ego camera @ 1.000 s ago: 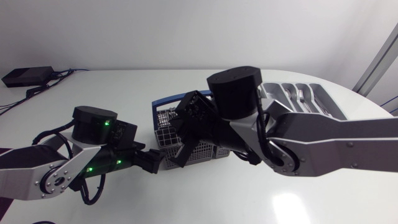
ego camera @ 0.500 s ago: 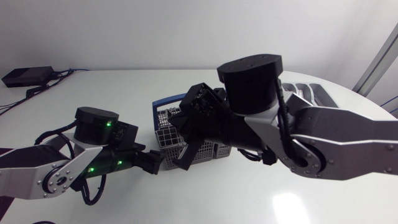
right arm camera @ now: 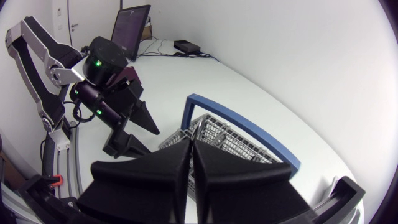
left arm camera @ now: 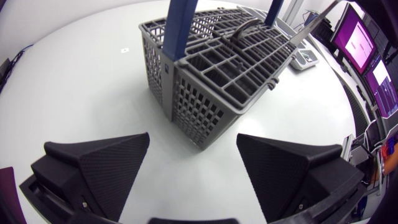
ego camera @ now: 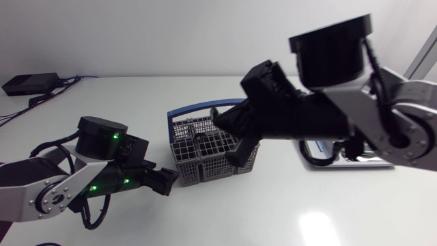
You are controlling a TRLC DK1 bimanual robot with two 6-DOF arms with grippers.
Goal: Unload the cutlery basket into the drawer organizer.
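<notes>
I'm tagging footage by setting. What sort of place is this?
Probably a robotics lab bench, not a home kitchen: a plain white table holds a grey cutlery basket, with the robot's left arm and right arm at it from either side.

The grey lattice cutlery basket (left arm camera: 211, 81) looks like matt moulded plastic, and its blue arched handle (left arm camera: 177, 31) is smoother, with a faint sheen. The white tabletop (ego camera: 273, 212) is smooth and glossy. The left pincer (left arm camera: 193, 142) has matt black fingers (left arm camera: 112, 165) with a fine grainy texture, and the right pincer (right arm camera: 191, 148) looks alike. The silver-grey arm links (ego camera: 410, 96) have a satin metal finish.
</notes>
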